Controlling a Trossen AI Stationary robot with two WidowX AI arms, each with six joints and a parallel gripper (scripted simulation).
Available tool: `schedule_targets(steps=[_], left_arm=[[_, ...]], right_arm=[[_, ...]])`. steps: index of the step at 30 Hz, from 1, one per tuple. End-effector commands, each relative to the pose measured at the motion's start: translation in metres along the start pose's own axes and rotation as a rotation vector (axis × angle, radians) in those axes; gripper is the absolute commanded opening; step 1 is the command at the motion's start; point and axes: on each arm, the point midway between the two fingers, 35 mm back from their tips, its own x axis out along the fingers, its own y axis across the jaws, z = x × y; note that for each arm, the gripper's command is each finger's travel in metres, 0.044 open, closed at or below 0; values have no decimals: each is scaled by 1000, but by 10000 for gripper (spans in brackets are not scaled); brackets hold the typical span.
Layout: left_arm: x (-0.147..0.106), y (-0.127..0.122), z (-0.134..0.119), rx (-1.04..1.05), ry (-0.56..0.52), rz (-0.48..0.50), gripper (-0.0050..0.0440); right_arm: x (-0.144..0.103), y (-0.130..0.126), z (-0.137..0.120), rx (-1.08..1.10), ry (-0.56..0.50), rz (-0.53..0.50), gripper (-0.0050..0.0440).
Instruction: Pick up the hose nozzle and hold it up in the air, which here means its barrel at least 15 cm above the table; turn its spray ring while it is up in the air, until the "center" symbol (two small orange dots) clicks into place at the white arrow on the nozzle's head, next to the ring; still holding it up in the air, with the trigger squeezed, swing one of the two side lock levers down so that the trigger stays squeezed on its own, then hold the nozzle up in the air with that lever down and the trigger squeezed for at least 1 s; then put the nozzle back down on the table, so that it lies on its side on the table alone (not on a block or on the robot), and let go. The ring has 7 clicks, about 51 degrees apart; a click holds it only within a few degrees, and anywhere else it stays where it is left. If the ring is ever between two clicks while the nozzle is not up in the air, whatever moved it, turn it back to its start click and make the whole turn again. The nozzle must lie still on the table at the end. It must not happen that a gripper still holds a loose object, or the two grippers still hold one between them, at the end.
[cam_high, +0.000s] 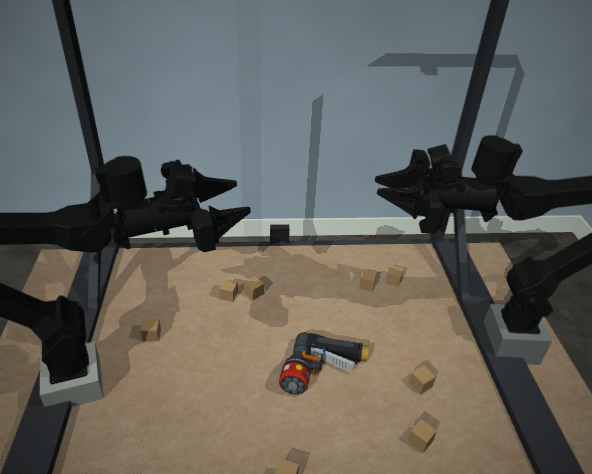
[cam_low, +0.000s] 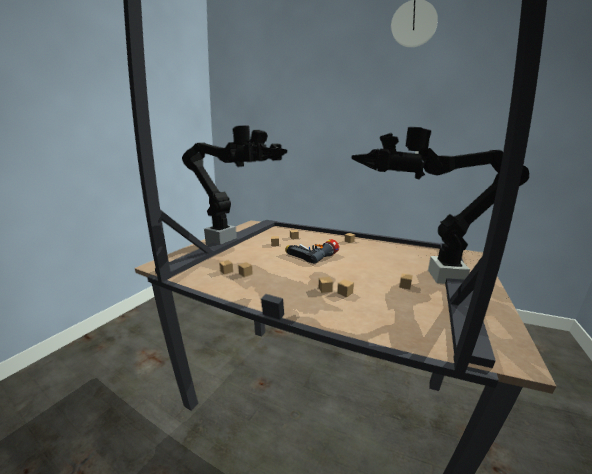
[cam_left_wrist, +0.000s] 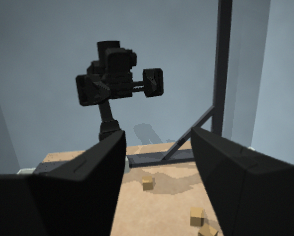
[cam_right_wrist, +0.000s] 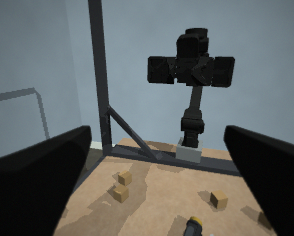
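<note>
A hose nozzle lies on its side on the bench, between the two arm bases. In the top view its handle has its long axis running nearly crosswise, the yellow hose end toward the left arm's side. The head bends away from the handle, and the red spray ring faces the lower edge of that view. The white trigger splays outward beside the handle, with an orange lock lever near the head.

Eight small wooden blocks surround the nozzle, all apart from it: one pair and a second pair toward the dark rail, a single one near the right arm's base, and three toward the opposite edge. None lies on the nozzle.

Above the bench, the left jaws stand partly apart, grasping nothing; the right jaws are spread wide, likewise unloaded. The two face one another, well apart.
</note>
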Motion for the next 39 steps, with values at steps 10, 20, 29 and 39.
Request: schedule_targets(steps=[10,20,29,39], left_arm=[[-1,0,7,4,-15,-3,180],[-1,0,7,4,-14,-3,180],[-1,0,7,4,-14,-3,180],[-1,0,7,4,-14,-3,180]], right_arm=[[-1,0,6,5,-15,-4,415],[-1,12,6,8,-14,34,415],[-8,68,7,18,-14,213,415],[-23,120,8,28,-14,384,415]])
